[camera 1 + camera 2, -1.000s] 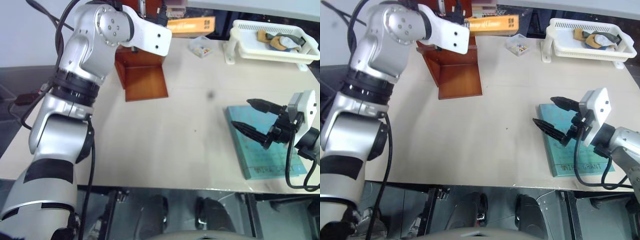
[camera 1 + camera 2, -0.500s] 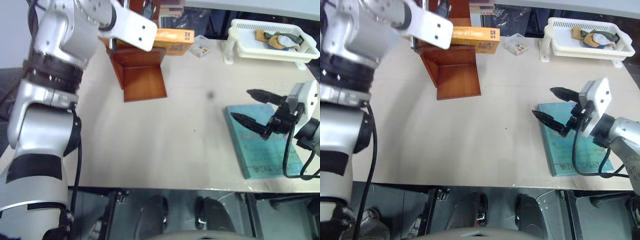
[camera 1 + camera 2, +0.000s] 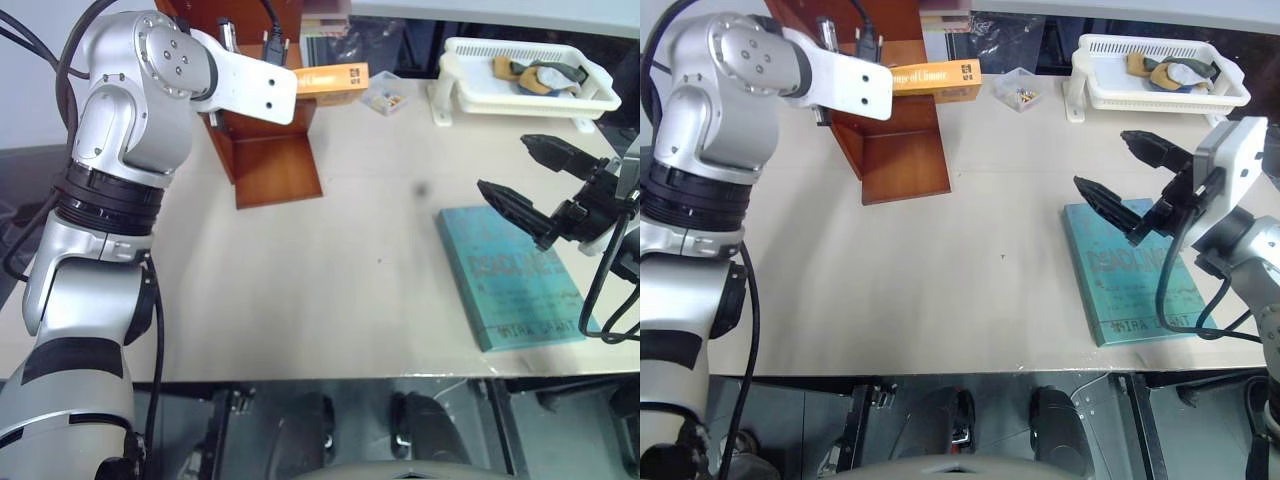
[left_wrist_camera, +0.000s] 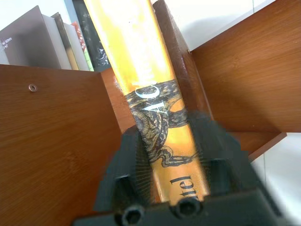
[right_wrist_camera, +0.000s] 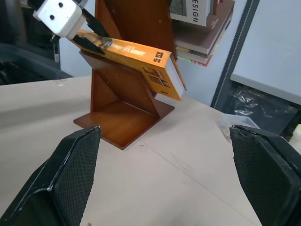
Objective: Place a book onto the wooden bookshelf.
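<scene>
Left pincer (image 4: 171,155) clamps book (image 5: 136,59), far end overhanging wooden bookshelf (image 5: 124,101); loosening now risks slide-off; right pincer (image 3: 545,185) wide, empty

Silver-white arm segments, black joint bands, black cables; black two-finger right tool (image 3: 1130,180), white wrist camera housing.
</scene>
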